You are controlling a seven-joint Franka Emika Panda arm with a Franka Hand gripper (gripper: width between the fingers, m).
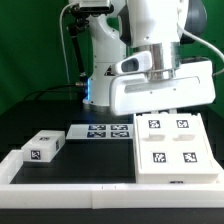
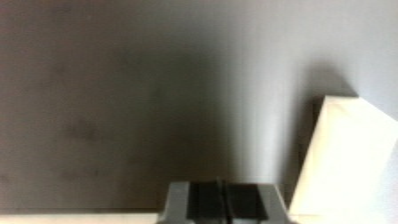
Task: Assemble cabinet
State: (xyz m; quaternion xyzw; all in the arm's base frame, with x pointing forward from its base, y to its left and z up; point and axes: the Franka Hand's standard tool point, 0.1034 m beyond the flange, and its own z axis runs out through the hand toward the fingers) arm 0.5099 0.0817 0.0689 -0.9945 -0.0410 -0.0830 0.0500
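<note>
Taking the cabinet box (image 1: 170, 150) as the landmark and reading the exterior view from its left: the small block (image 1: 44, 148), a loose white part with one tag on top, lies well apart from the box on the far left, close to the border rail (image 1: 60, 190). The marker board (image 1: 100, 131) lies flat between the block and the box, its near end just beside the box's left wall. The box rests on the black table (image 1: 80, 165) at the right, showing four tags on its upper face.

The arm (image 1: 150, 40) hangs over the back edge of the box, and its fingers are hidden in that view. In the wrist view the gripper (image 2: 224, 203) looks down at bare table with a white slab (image 2: 350, 160), probably a wall of the box, close alongside. The fingers show as one grey mass with only thin dark lines between them, so they seem drawn together on nothing.

The work looks to be well under way: the doors are already fitted in the box and nothing is held. The next move would call for keeping the fingers shut and raising the box's back edge.
</note>
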